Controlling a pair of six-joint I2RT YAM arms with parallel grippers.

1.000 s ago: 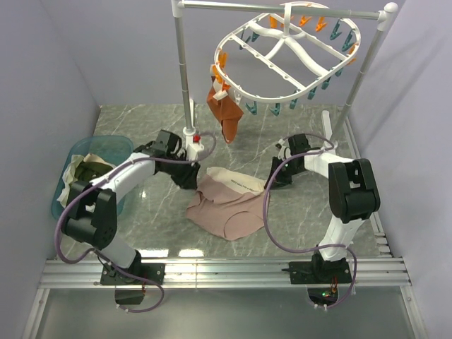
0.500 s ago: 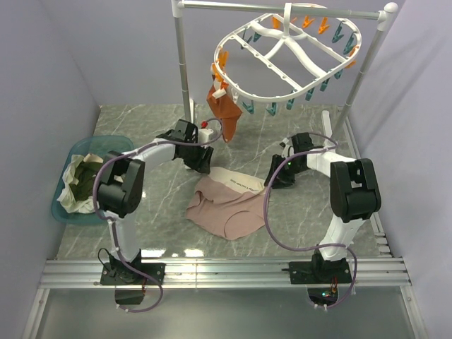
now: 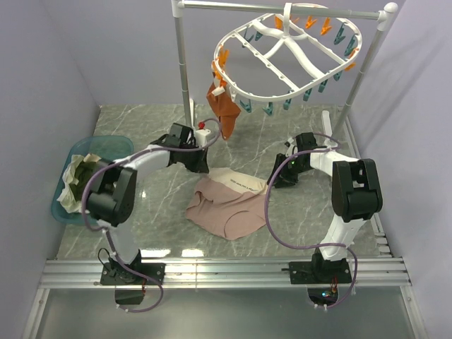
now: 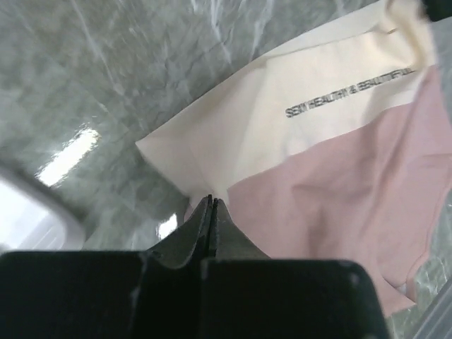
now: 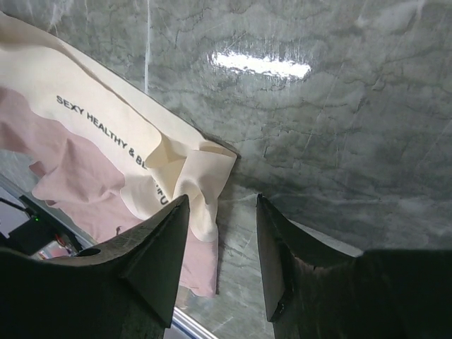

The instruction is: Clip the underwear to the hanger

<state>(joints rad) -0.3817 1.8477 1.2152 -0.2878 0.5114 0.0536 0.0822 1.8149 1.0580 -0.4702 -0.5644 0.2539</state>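
A grey-green marbled table (image 3: 155,219) sits closed in by pale lilac walls on the left, far and right sides, with a ribbed metal rail (image 3: 226,272) running along its near edge, where both arm bases are bolted. At the far side a white pole stand (image 3: 185,70) carries the hanger (image 3: 282,53), which hangs tilted above the tabletop. A rust-orange garment (image 3: 222,106) dangles from the pegs on its left rim. A teal basin (image 3: 113,145) holding an olive-green cloth (image 3: 85,173) takes up the table's left edge.

The underwear (image 3: 229,205) lies spread flat at the centre of the table, well below the hanger, with its cream waistband (image 4: 296,106) turned toward the far side. The left gripper (image 3: 200,164) is down at the waistband's left corner. In its wrist view the fingers are pressed together at the cloth's edge, and it cannot be told whether any fabric is caught. The right gripper (image 5: 222,203) stands low at the waistband's right corner with its fingers spread apart, the folded cream corner lying just beyond them on the marble.

Bare marble shows between the basin and the underwear, and from the underwear's right side to the right wall.
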